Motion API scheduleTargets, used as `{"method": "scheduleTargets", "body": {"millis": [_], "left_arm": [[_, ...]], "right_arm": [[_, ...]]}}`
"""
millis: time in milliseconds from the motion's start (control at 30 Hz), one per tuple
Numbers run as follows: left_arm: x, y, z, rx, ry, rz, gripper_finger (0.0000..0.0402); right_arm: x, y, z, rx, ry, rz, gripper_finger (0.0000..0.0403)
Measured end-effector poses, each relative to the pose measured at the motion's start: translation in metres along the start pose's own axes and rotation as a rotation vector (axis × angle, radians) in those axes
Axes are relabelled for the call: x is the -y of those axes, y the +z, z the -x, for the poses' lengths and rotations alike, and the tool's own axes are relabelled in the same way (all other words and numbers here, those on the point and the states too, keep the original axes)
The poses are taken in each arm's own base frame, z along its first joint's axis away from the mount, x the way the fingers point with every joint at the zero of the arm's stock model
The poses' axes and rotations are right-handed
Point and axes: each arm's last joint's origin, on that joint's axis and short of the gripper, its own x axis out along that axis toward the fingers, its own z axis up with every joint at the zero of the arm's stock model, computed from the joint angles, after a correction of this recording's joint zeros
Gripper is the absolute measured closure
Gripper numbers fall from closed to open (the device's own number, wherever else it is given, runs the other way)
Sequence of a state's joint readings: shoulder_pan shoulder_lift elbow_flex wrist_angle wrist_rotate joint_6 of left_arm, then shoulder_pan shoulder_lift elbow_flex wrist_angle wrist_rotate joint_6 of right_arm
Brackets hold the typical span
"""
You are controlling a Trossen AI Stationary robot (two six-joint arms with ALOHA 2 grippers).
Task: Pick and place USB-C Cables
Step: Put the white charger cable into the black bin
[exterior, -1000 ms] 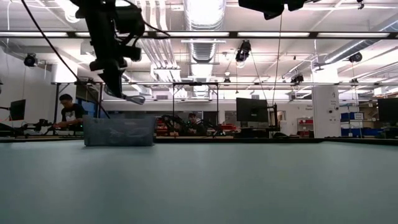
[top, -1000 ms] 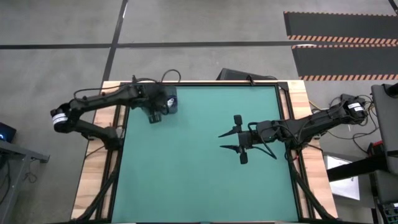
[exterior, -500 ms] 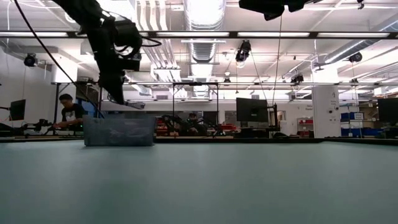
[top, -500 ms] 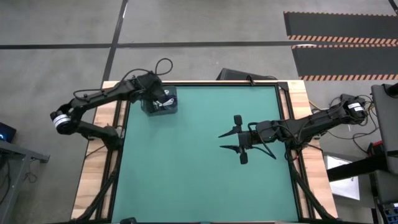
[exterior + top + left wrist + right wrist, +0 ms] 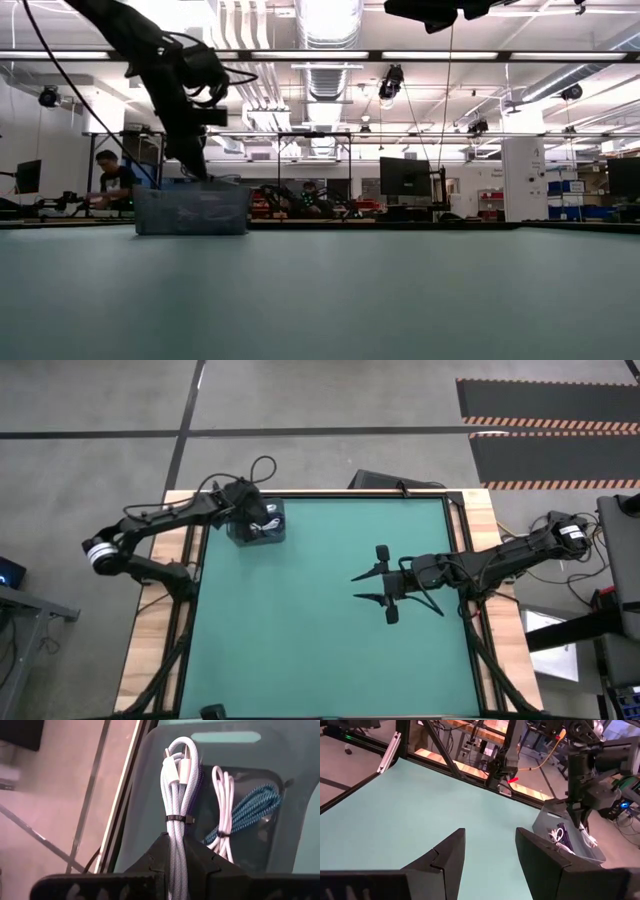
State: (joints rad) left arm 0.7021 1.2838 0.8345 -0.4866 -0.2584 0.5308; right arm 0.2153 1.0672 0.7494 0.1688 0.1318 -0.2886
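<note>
My left gripper (image 5: 260, 523) is over the dark grey box (image 5: 272, 536) at the table's far left corner, shut on a white looped USB-C cable bundle (image 5: 179, 785). In the low view it dips to the box's rim (image 5: 190, 192). Inside the box lie a second white bundle (image 5: 222, 795) and a blue braided bundle (image 5: 252, 810), resting on its floor. My right gripper (image 5: 368, 586) is open, hovering above the table's middle right, away from everything. My left gripper pinches the white bundle between its two fingers, on the stretch just below its black tie (image 5: 176, 827), with the fingers lying along the bundle. The fingers come from above, slanting down. The plug end (image 5: 182, 762) reaches down into the box.
The box stands close to the table's left and far edges, by the wooden frame (image 5: 185, 550). The green mat (image 5: 320, 640) is bare around my right gripper. Beyond the far edge, the low view shows a person (image 5: 112, 180) at a desk.
My left gripper, shut on the white bundle, has moved toward the table's far edge from just beside the box to above it, and has come down until its fingers reach the box's rim. The right arm has kept still.
</note>
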Motion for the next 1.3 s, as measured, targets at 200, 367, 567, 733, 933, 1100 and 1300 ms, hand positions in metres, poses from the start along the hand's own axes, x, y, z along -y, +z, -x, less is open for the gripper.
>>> {"method": "scheduleTargets", "body": {"millis": [200,367,567,733,933,1100,1300], "left_arm": [[0.006,-0.003,-0.014,-0.018,-0.036,-0.005,0.0385],[0.009,-0.006,-0.026,-0.056,-0.052,0.016,0.0382],[0.010,-0.005,-0.035,-0.064,-0.055,0.018,0.0380],[0.011,-0.006,-0.040,-0.081,-0.060,0.038,0.0379],[0.011,-0.007,-0.045,-0.094,-0.063,0.046,0.0379],[0.012,-0.008,-0.048,-0.101,-0.067,0.044,0.0378],[0.013,-0.008,-0.050,-0.107,-0.070,0.043,0.0378]], "right_arm": [[0.000,0.000,0.000,0.000,0.000,0.000,0.0236],[0.000,0.000,0.000,0.000,0.000,0.002,0.0236],[0.000,0.000,0.000,0.000,0.000,0.002,0.0236],[0.000,0.000,0.000,-0.001,0.000,0.002,0.0236],[0.000,0.000,0.000,-0.001,0.000,0.001,0.0236],[0.000,0.000,0.000,-0.002,0.001,0.002,0.0236],[0.000,0.000,0.000,-0.003,0.001,0.002,0.0236]]}}
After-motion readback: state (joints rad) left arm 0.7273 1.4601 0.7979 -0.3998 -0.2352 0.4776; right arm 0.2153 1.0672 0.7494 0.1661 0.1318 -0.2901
